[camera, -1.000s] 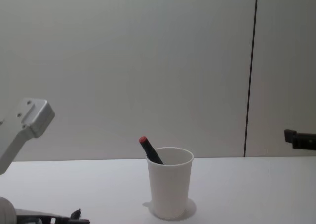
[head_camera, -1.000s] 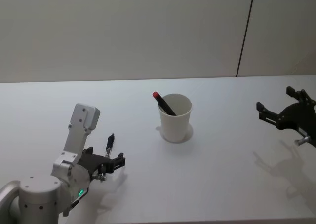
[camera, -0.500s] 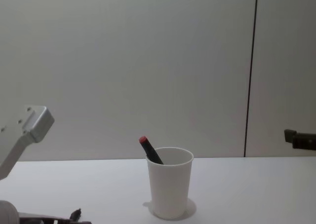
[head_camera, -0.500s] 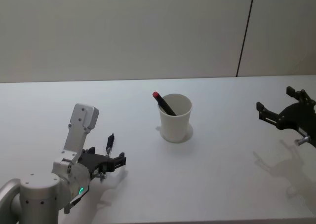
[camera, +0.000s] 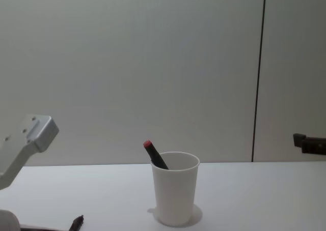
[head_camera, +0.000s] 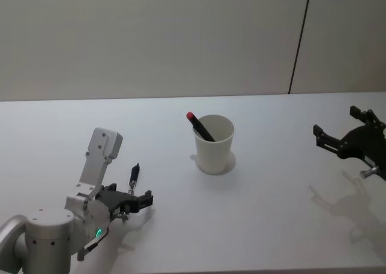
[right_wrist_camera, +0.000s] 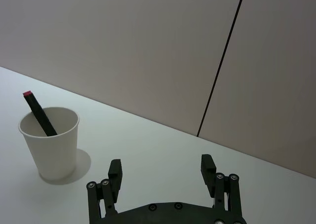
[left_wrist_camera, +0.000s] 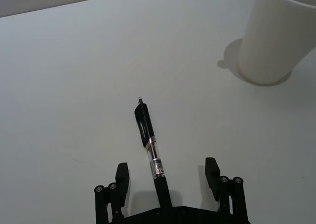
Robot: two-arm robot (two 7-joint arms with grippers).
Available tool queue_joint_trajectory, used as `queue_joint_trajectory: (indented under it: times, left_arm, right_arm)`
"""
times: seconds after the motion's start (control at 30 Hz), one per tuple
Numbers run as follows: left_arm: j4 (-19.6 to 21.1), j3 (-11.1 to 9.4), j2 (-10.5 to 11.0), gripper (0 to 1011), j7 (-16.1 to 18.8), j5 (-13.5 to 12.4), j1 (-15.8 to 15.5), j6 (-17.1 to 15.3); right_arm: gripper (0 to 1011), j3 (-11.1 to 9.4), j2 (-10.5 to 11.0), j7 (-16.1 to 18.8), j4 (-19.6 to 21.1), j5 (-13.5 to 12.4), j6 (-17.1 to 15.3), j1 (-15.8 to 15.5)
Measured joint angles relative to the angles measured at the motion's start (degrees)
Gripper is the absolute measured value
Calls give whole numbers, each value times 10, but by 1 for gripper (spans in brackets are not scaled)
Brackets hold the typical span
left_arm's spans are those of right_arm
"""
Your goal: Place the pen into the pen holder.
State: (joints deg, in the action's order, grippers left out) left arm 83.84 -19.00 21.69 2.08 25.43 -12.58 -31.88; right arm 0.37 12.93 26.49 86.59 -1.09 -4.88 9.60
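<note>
Straddling pen (head_camera: 133, 177) on tabletop (head_camera: 271, 213), head view: left hand (head_camera: 136, 203) low, well apart from pen holder (head_camera: 213, 148).
Left wrist: fingers (left_wrist_camera: 122, 172) apart, flanking barrel, likely set for pinch.
Right wrist: right hand (right_wrist_camera: 161, 163) apart, idle.
Chest: red-capped marker (camera: 154, 155) leans in pen holder.

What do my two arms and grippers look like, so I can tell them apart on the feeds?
Both are black and two-fingered, with flat parallel fingers on linkages dotted with small silver pins: left gripper, right gripper. The left arm has silver-grey rounded joint housings, a pale boxy wrist block and a small green light.
</note>
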Motion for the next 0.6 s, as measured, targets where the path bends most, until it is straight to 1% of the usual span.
queue_joint_trajectory:
  times: [0.07, 0.1, 0.17, 0.2, 0.27, 0.3, 0.33, 0.37, 0.43, 0.5, 0.53, 0.57, 0.6]
  left_arm:
    - [-2, 0, 0, 958, -2, -1, -1, -3]
    - [-3, 0, -1, 958, -2, -2, -1, -4]
    - [-4, 1, -1, 902, -4, -3, -2, -7]
    - [-5, 1, -1, 902, -4, -3, -2, -7]
    - [-6, 1, -2, 809, -5, -4, -2, -9]
    - [-6, 1, -2, 809, -5, -4, -2, -9]
    - [-7, 1, -2, 765, -6, -4, -3, -10]
    - [-8, 2, -3, 755, -6, -5, -3, -12]
    - [-9, 2, -3, 671, -7, -5, -3, -12]
    - [-10, 2, -3, 615, -7, -5, -3, -13]
    - [-10, 2, -3, 615, -7, -5, -3, -13]
    - [-11, 2, -4, 544, -7, -5, -3, -14]
    - [-11, 2, -4, 504, -7, -5, -3, -14]
  right_arm:
    - [1002, 0, 0, 0, 0, 0, 0, 0]
    - [1002, 0, 0, 0, 0, 0, 0, 0]
    - [1002, 0, 0, 0, 0, 0, 0, 0]
    - [1002, 0, 0, 0, 0, 0, 0, 0]
    - [1002, 0, 0, 0, 0, 0, 0, 0]
    - [1002, 0, 0, 0, 0, 0, 0, 0]
    - [1002, 0, 0, 0, 0, 0, 0, 0]
    - [1002, 0, 0, 0, 0, 0, 0, 0]
    - [1002, 0, 0, 0, 0, 0, 0, 0]
    - [1002, 0, 0, 0, 0, 0, 0, 0]
    - [1002, 0, 0, 0, 0, 0, 0, 0]
    - [1002, 0, 0, 0, 0, 0, 0, 0]
    - [1002, 0, 0, 0, 0, 0, 0, 0]
